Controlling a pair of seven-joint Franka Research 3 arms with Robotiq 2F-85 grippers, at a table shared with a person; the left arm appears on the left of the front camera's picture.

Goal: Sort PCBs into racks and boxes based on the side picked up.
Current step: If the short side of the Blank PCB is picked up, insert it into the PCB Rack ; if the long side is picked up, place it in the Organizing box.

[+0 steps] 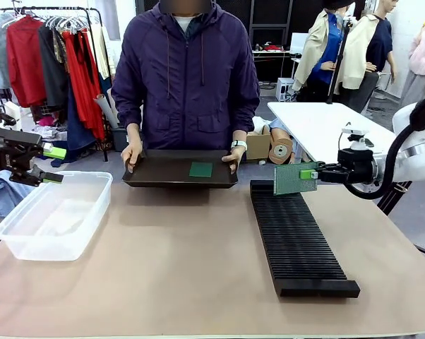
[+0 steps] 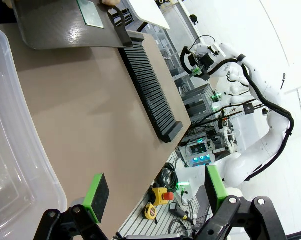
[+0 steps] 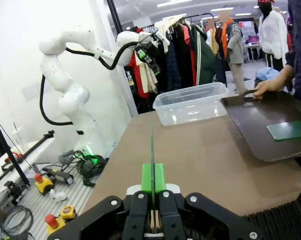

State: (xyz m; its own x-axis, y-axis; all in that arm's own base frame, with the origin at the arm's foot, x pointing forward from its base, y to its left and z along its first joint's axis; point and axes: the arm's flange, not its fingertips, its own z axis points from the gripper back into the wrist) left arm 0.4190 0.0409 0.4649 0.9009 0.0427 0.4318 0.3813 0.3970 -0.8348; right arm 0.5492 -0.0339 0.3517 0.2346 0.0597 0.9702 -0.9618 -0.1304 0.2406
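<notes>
- Gripping one PCB (image 1: 295,178) on edge, the right gripper (image 1: 310,174) has its pads clamped on the board's side and holds it upright above the far end of the rack (image 1: 297,236), clear of the slots.
- The left gripper (image 1: 54,165) hangs over the far left rim of the box (image 1: 54,215), jaws spread wide and empty.
- A second PCB (image 1: 200,169) lies flat on the dark tray (image 1: 156,176), which a person (image 1: 186,70) holds by both ends at the far edge of the table (image 1: 177,275).
- Progress, as judged: the rack slots and the box both look unfilled, so sorting is at an early stage. The held board has yet to be slotted, and the tray board has yet to be picked.
- Surface: a plain, matte tan tabletop.
- Room: a clothes rail (image 1: 57,49) hung with garments stands behind the person, with a white table (image 1: 318,120) at rear right.
</notes>
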